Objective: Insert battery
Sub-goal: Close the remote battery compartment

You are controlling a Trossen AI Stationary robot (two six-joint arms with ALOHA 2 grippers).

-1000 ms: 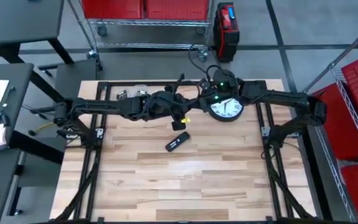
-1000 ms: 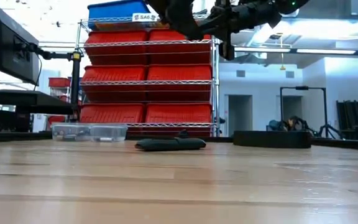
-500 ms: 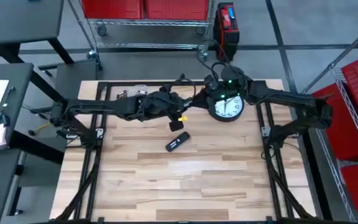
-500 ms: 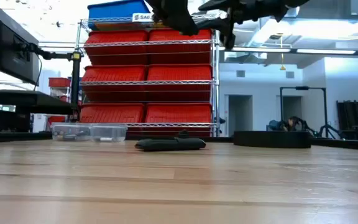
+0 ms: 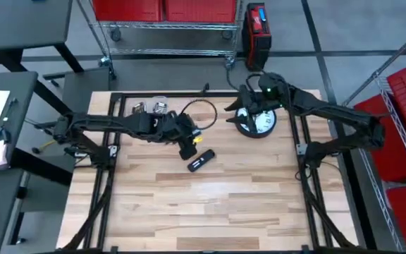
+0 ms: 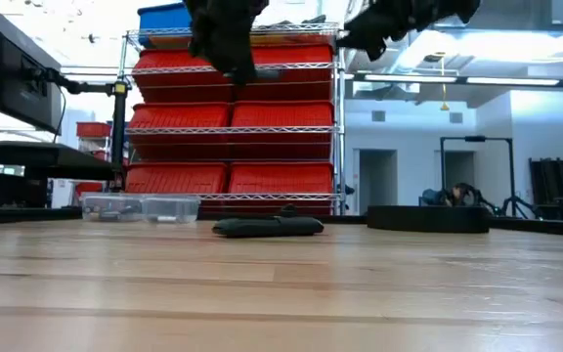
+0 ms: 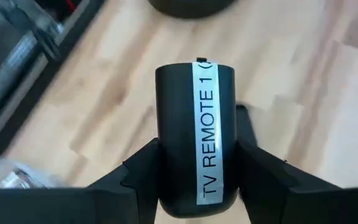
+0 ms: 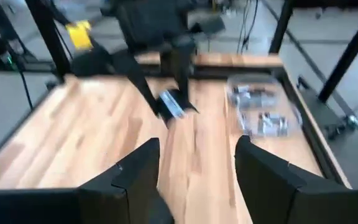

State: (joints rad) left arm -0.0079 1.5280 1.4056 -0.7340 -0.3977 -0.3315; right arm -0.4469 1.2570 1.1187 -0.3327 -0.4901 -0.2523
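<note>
Left hand clenched on remote's battery cover, "TV REMOTE 1" label only wrist-visible.

Wall clock (face up), clear plastic box on table

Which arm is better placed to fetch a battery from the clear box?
Probably right: the right jaws stand open and empty by the clock, while the left jaws clamp the labelled remote piece.

A black remote with a white label, black-rimmed white-faced clock, red bins.
</note>
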